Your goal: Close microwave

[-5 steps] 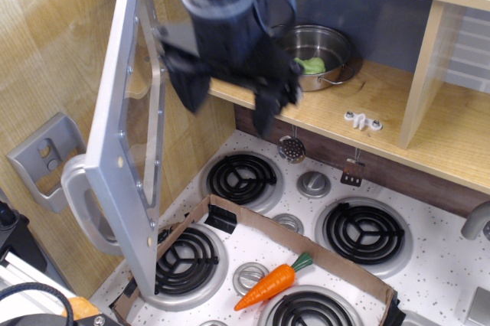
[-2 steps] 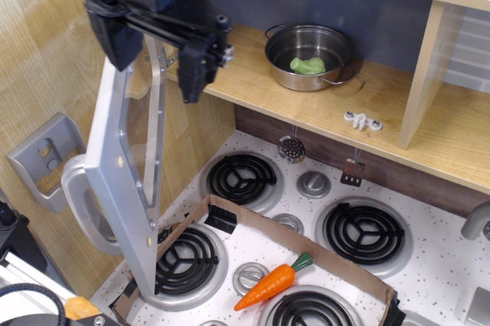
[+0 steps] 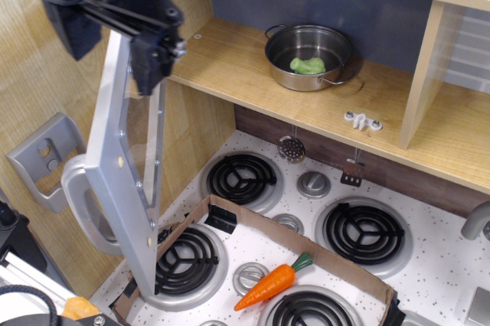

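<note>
Two end effector (image 3: 111,43) fingers spread, in front of microwave door (image 3: 126,150) top

My end effector (image 3: 107,39) hid the microwave door's (image 3: 122,165) top edge; the frame's top cut my arm off.
</note>
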Robot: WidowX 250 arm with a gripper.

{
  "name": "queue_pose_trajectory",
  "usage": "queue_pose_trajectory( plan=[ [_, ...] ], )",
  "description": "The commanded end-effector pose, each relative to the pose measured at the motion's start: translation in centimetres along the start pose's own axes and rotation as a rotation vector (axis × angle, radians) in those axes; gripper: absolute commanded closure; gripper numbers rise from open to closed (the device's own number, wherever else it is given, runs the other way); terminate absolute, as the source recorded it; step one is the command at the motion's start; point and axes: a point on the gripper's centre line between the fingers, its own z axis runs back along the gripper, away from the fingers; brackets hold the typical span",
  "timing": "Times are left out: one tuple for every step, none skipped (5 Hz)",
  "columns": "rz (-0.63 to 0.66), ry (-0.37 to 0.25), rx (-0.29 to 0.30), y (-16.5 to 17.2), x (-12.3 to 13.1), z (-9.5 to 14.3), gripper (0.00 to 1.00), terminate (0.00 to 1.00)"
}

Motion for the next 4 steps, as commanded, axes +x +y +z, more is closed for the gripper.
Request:
queue_pose_trajectory(
  plan=[
    [0.013,-0.051,0.060,1.7,-0.6,1.7,0.00,0.00],
    [0.019,-0.024,0.103,2.2,-1.1,1.3,0.00,0.00],
    [0.027,0.002,0.133,2.9,-1.9,-0.5,0.00,0.00],
    [0.034,0.032,0.145,3.6,-2.7,-2.1,0.00,0.00]
  ],
)
